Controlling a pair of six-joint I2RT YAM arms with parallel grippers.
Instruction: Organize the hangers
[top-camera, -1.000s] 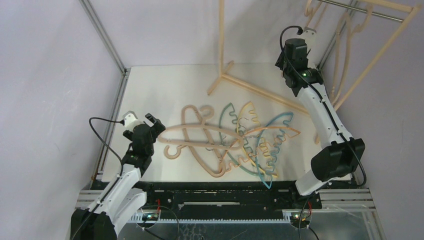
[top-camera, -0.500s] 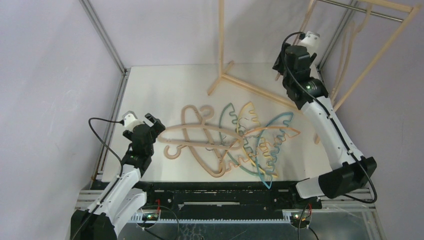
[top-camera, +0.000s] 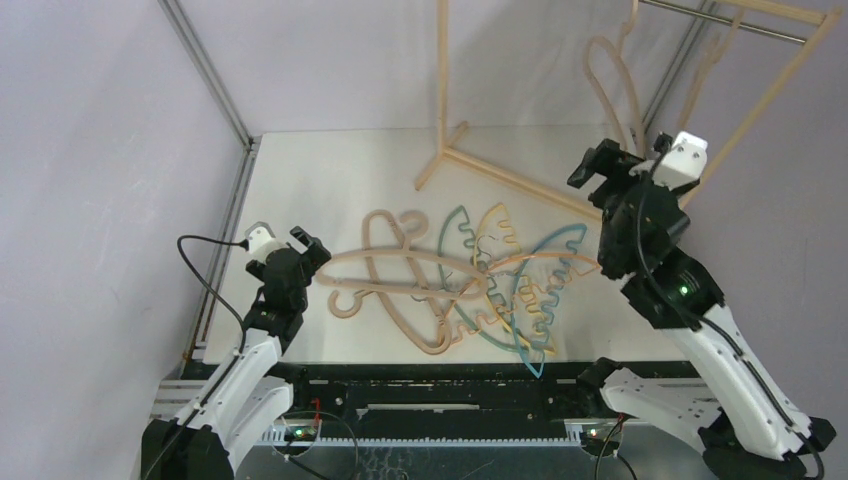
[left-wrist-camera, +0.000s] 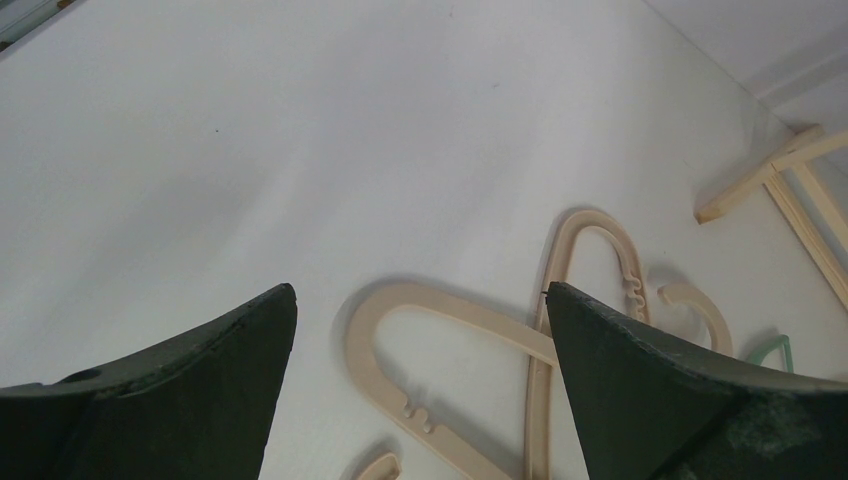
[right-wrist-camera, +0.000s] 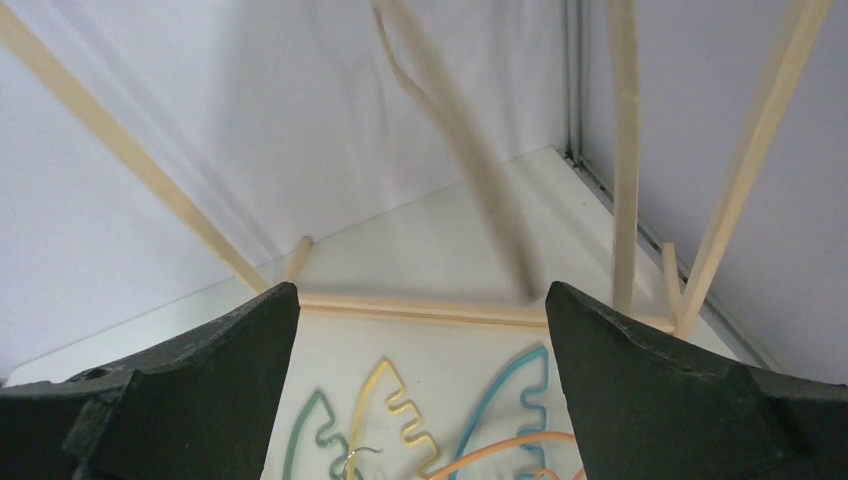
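Note:
Several hangers lie tangled mid-table: smooth beige wooden ones (top-camera: 395, 285), then teal (top-camera: 458, 232), yellow (top-camera: 497, 222), blue (top-camera: 560, 243) and orange (top-camera: 575, 265) wavy ones. A beige hanger (top-camera: 612, 85) hangs from the rack's rod, and another one (top-camera: 712, 55) hangs further right. My left gripper (top-camera: 286, 243) is open and empty, left of the pile; its wrist view shows beige hangers (left-wrist-camera: 450, 320) below the gripper (left-wrist-camera: 420, 292). My right gripper (top-camera: 625, 160) is open and empty, raised near the rack. Its wrist view (right-wrist-camera: 422, 292) shows the yellow (right-wrist-camera: 385, 400), teal (right-wrist-camera: 300, 435) and blue (right-wrist-camera: 520, 390) hangers.
The pale wooden rack frame (top-camera: 442, 90) stands at the back with its metal rod (top-camera: 725, 20) at the top right. Its base bar (top-camera: 510, 178) crosses the table behind the pile and shows in the right wrist view (right-wrist-camera: 420, 306). Purple walls enclose the table.
My right arm has drawn back and up from the rack's rod, empty. A beige hanger now hangs there and is blurred, swinging. The left arm has not moved.

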